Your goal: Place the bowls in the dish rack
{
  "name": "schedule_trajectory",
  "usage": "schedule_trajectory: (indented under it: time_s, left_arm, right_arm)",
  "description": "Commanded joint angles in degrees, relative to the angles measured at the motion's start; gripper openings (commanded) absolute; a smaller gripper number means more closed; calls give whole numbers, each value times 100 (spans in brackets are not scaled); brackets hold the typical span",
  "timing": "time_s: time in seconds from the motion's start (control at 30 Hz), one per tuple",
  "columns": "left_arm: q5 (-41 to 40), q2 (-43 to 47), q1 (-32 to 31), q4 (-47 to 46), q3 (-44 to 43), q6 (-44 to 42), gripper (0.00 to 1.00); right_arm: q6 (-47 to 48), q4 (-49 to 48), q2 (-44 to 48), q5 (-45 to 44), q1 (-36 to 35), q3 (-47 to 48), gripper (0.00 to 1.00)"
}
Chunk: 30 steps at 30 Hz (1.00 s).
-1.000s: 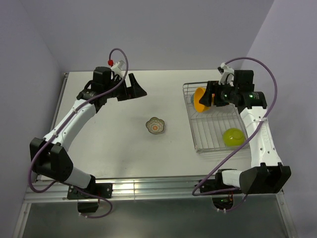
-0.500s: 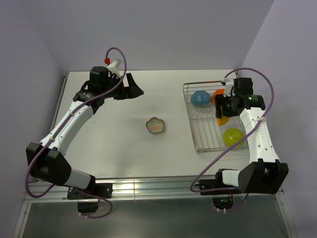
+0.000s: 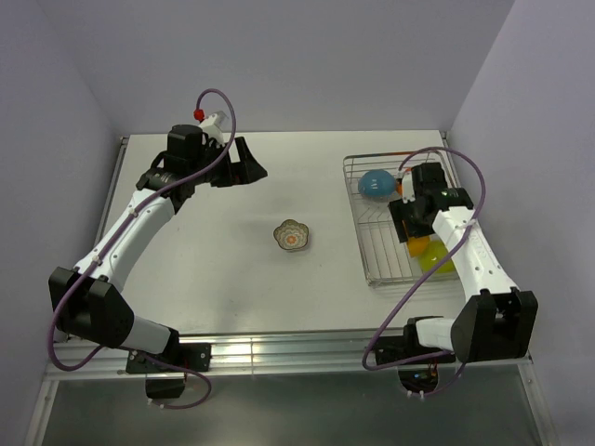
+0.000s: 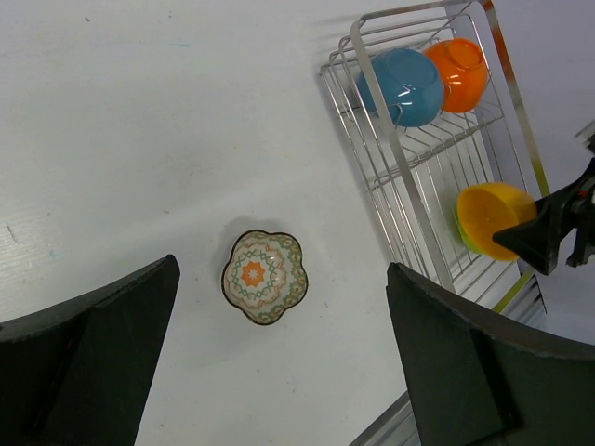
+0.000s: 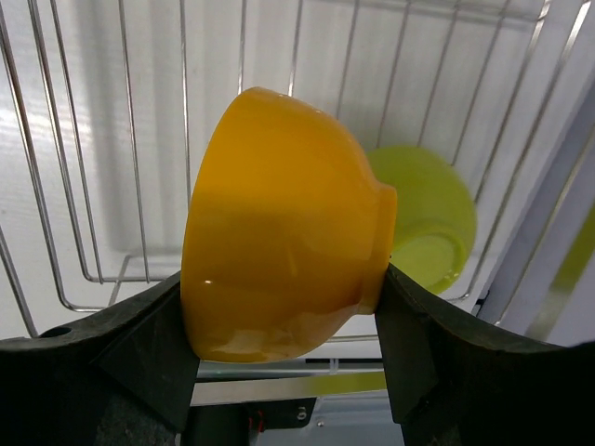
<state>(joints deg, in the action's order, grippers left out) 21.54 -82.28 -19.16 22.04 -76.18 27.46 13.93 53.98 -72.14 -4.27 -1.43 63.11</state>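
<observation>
Right wrist view: my right fingers [image 5: 130, 344] are clamped on either side of a yellow-orange bowl [image 5: 288, 228], which is tipped on its side above the wires of the dish rack [image 5: 93, 139], its foot just beside the lime-green bowl [image 5: 423, 223] lying at the rack's near end. At the rack's far end a blue bowl [image 4: 402, 85] and an orange bowl [image 4: 457, 72] sit side by side. My left fingers [image 4: 84, 362] stand wide apart with nothing between them, above the counter [image 3: 214, 242], where the scalloped floral dish [image 4: 264, 276] sits upright, well apart from the rack.
</observation>
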Motion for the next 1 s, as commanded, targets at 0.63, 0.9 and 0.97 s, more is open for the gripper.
schedule_trajectory:
  time_s: [0.63, 0.9, 0.97]
  left_arm:
    - [-88, 37, 26, -33, -11, -57, 100]
    - [-62, 37, 52, -42, 24, -57, 100]
    - [-62, 54, 61, -51, 60, -57, 99]
  right_arm:
    - [-549, -63, -371, -891, -929, -633, 0]
    - [-778, -10, -582, -952, -1175, -625, 1]
    - [-813, 34, -626, -961, -1228, -581, 4]
